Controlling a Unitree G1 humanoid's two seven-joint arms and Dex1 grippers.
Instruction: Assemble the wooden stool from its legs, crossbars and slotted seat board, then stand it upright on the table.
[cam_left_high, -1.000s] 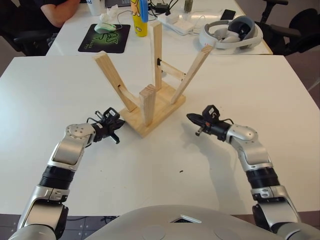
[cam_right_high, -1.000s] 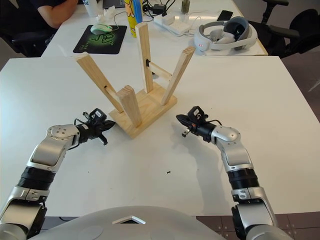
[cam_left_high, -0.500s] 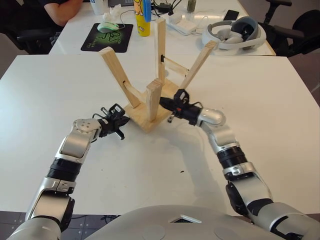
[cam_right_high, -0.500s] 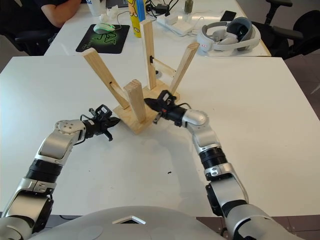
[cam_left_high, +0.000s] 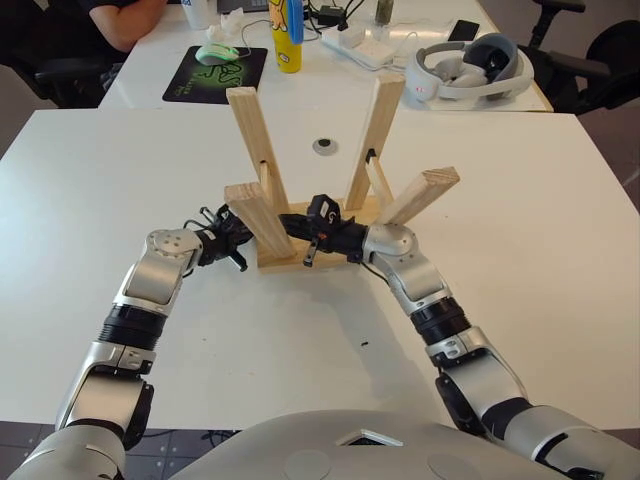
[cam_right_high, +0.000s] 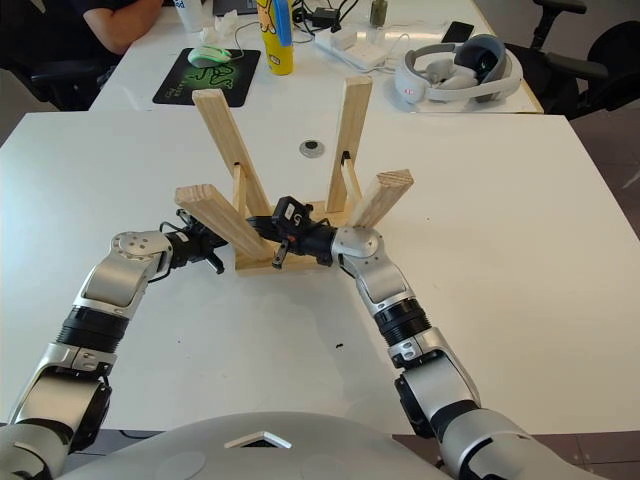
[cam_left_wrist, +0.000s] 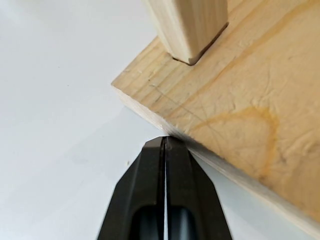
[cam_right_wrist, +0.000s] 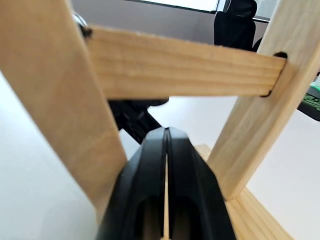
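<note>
Left wrist view: the left gripper (cam_left_wrist: 164, 150), fingers (cam_left_wrist: 148, 195) closed on nothing, is set at the seat board (cam_left_wrist: 235, 95) edge. The right gripper (cam_right_wrist: 166, 150), also closed, is placed under a crossbar (cam_right_wrist: 180, 67). The inverted stool (cam_left_high: 364, 160) on the surface (cam_left_high: 530, 250) should be tipped slowly, both sides braced.

Setting: office-type workspace, shared desks. Evidence:
- Large white table (cam_left_high: 560, 260) across the middle of the frame, with a round cable port (cam_left_high: 324, 146) set in its top.
- Second desk (cam_left_high: 135, 88) butted against it along the top of the frame, carrying a black mouse pad (cam_left_high: 200, 88) with a computer mouse (cam_left_high: 213, 53) at upper left, a yellow bottle (cam_left_high: 287, 30), a white power strip (cam_left_high: 365, 46) with cables, a phone (cam_left_high: 462, 30) and a headset (cam_left_high: 490, 50) at upper right.
- Black office chair (cam_left_high: 590, 50) at the upper right corner.
</note>
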